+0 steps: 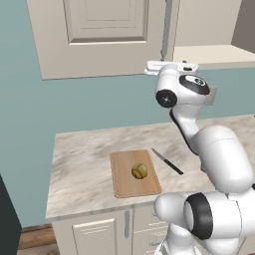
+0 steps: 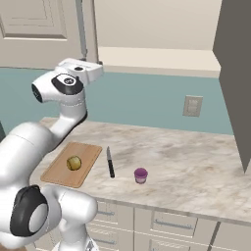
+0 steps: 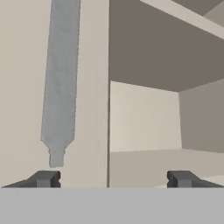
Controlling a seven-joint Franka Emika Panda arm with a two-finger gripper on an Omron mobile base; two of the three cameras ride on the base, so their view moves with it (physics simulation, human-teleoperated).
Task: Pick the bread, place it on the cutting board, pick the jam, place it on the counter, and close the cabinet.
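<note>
The fingers [image 3: 113, 179] stand spread wide with nothing between them, their two dark tips [image 3: 43, 178] low in the hand view and well apart. Just ahead of the left tip is the door [image 3: 87, 87] of the cabinet [image 1: 94, 35], with its long grey bar handle [image 3: 61, 78] running upward from just above that tip. Ahead of the right tip lies the open inside of the cabinet, with the cream shelf [image 3: 144, 164] at the bottom and the back wall [image 3: 142, 116] beyond it.

In the base views the hand [image 1: 172, 67] is raised high, level with the lower edge of the left door, at the edge where the door meets the open shelf [image 2: 162, 59]. The right door [image 2: 238, 73] stands swung out, well off to the right of the hand.

Far below the fingers is the worktop [image 2: 196, 166]. On it, below and to the left of the hand, lies the board [image 1: 134, 174] with the bread [image 1: 139, 171] resting near its middle. A knife [image 2: 110, 162] lies just right of the board, apart from it. The jam [image 2: 140, 175] stands upright on the worktop right of the knife, near the front edge. A wall socket [image 2: 192, 106] sits on the teal wall [image 1: 30, 124] farther right.
</note>
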